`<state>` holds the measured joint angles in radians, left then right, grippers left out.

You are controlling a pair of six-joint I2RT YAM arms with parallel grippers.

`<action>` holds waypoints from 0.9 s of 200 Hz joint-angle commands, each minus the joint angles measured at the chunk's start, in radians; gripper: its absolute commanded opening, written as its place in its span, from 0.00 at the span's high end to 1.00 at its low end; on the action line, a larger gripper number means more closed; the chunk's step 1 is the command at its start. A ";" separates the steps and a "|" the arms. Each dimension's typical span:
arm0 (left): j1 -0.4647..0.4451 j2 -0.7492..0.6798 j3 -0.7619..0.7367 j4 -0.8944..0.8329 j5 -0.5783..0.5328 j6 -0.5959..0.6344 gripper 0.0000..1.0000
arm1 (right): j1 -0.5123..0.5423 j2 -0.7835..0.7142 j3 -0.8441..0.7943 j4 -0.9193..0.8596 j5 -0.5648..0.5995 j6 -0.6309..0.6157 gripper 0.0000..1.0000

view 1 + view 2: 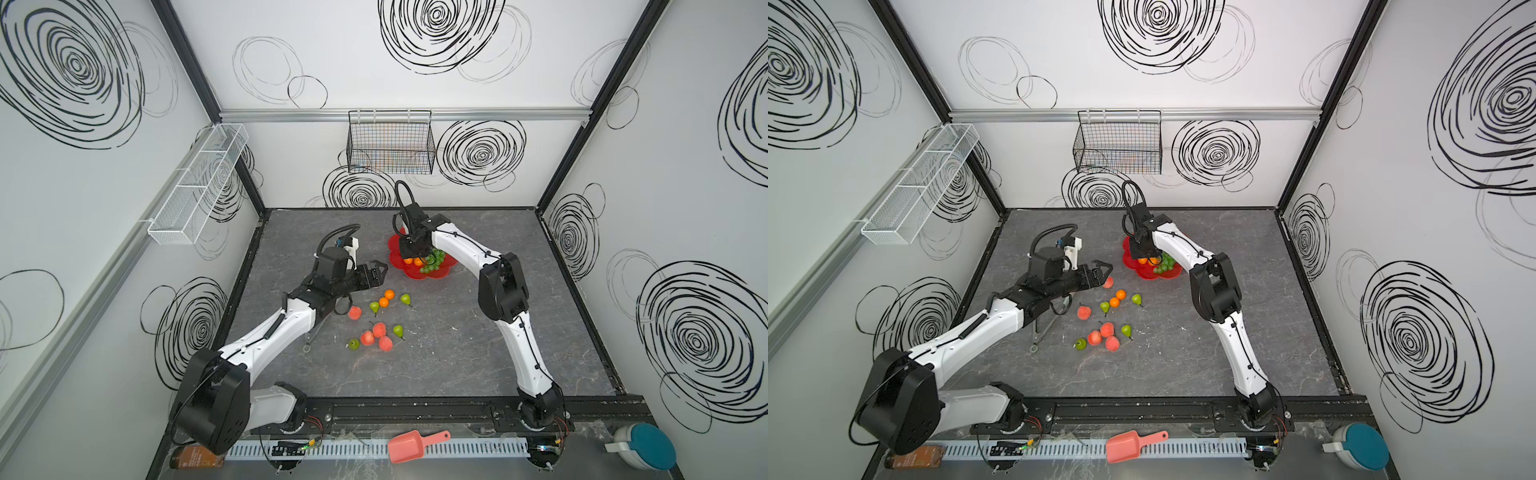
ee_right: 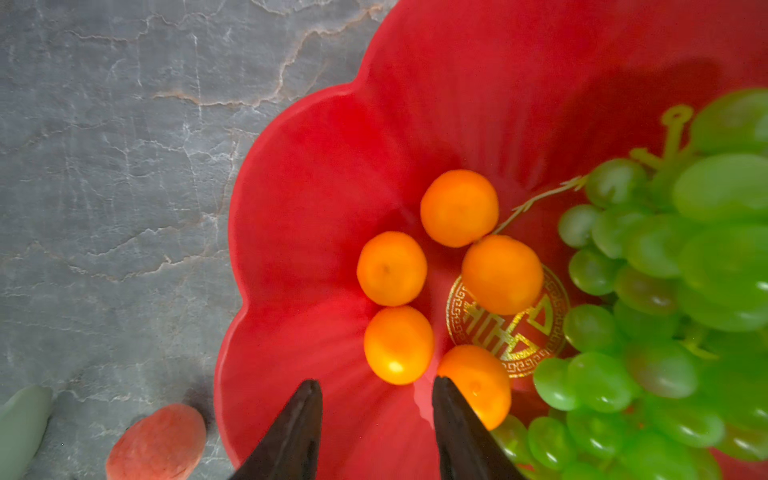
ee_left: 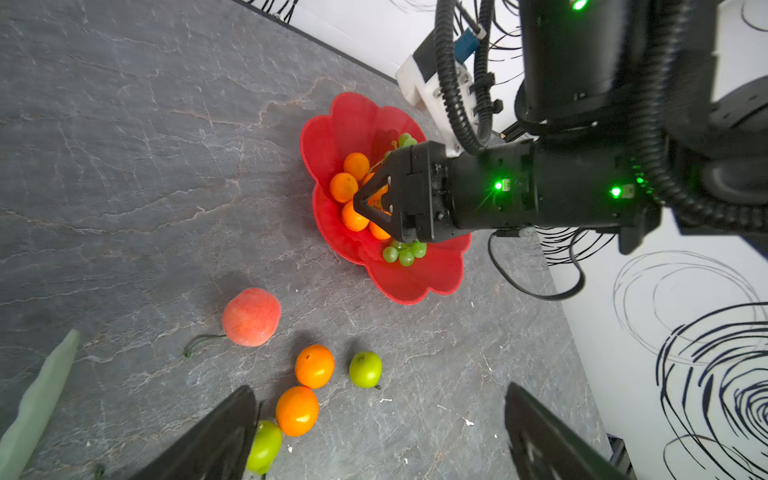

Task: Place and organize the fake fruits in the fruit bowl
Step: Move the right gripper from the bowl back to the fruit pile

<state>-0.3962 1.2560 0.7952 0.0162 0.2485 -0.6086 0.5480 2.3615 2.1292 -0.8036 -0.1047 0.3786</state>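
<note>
Right gripper (image 2: 376, 380): jaws apart, nothing between, low inside fruit bowl (image 2: 307, 199). Five oranges (image 2: 392, 268) clustered just ahead of the tips, grapes (image 2: 685, 249) alongside, apparently grouped by kind. Left gripper (image 3: 379, 388): parted, empty, poised over loose oranges (image 3: 297, 410), pear (image 3: 365, 370) beside them; likely next pick.

The fruit bowl (image 1: 415, 275) stands on the counter (image 1: 478, 353), toward its back. In the bowl, five oranges (image 2: 392, 269) lie clustered at its middle, with the grape bunch (image 2: 665, 291) just beside them on the bowl's right half in both top views. The right tool (image 2: 376, 381) hangs over the bowl, above those oranges. The left tool (image 1: 380, 273) is left of the bowl, over the counter. A lone peach (image 3: 251, 316) lies near the bowl's front-left rim. Farther in front of the bowl, two oranges (image 1: 386, 298) lie side by side between two pears (image 1: 405, 299). Farthest in front, three peaches (image 1: 379, 330) huddle between two outer pears (image 1: 398, 331).
</note>
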 commanded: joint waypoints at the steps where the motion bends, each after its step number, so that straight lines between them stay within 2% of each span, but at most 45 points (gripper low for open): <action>1: -0.013 -0.074 -0.029 -0.018 -0.016 0.015 0.04 | 0.023 -0.107 0.015 -0.034 0.048 -0.016 0.52; 57: -0.017 -0.271 -0.173 -0.082 -0.036 -0.020 0.04 | 0.133 -0.270 -0.166 0.039 0.096 -0.002 0.55; 105: -0.010 -0.415 -0.275 -0.128 -0.049 -0.071 0.04 | 0.240 -0.344 -0.330 0.097 0.117 0.030 0.57; 142: 0.011 -0.483 -0.362 -0.104 -0.027 -0.120 0.04 | 0.287 -0.354 -0.440 0.168 0.108 0.065 0.58; 180: 0.029 -0.495 -0.401 -0.093 -0.005 -0.132 0.04 | 0.311 -0.317 -0.466 0.187 0.084 0.083 0.59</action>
<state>-0.3813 0.7765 0.4084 -0.1162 0.2260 -0.7177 0.8440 2.0350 1.6737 -0.6640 -0.0189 0.4335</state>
